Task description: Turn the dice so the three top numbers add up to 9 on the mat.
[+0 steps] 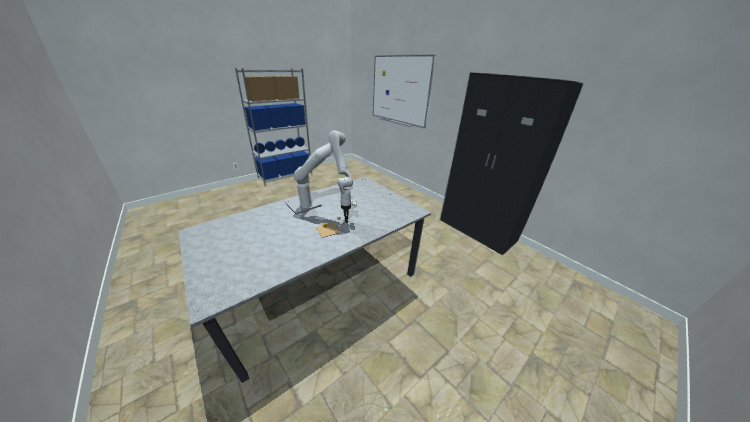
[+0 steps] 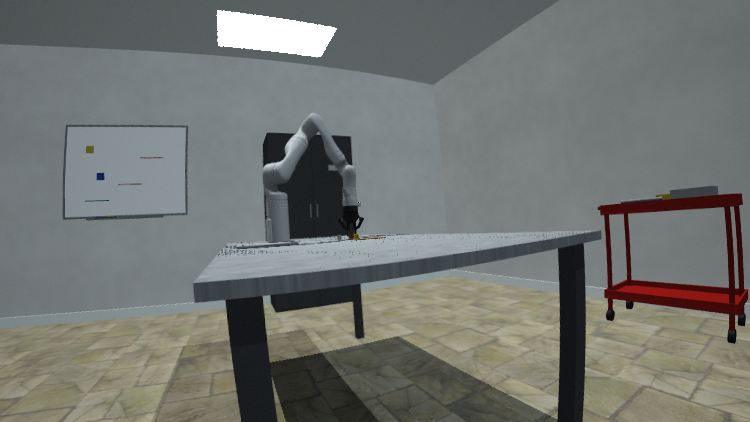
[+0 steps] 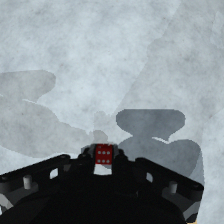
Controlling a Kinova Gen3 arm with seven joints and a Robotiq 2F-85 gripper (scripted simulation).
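Hand [image 3: 103, 165] clamped on the red die [image 3: 103, 153], a six-pip face toward the wrist camera, low over the bench [image 1: 251, 257] beside the tan mat [image 1: 328, 230]. Reorientation looks underway; next, roll it and set it flat on the mat.

Dice on the mat [image 1: 328, 230] are too small to read; gripper [image 3: 103, 165] hides it.

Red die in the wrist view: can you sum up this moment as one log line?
gripper: shut on red die | visible face: six pips | arm: low over table beside tan mat | table: grey | not yet released
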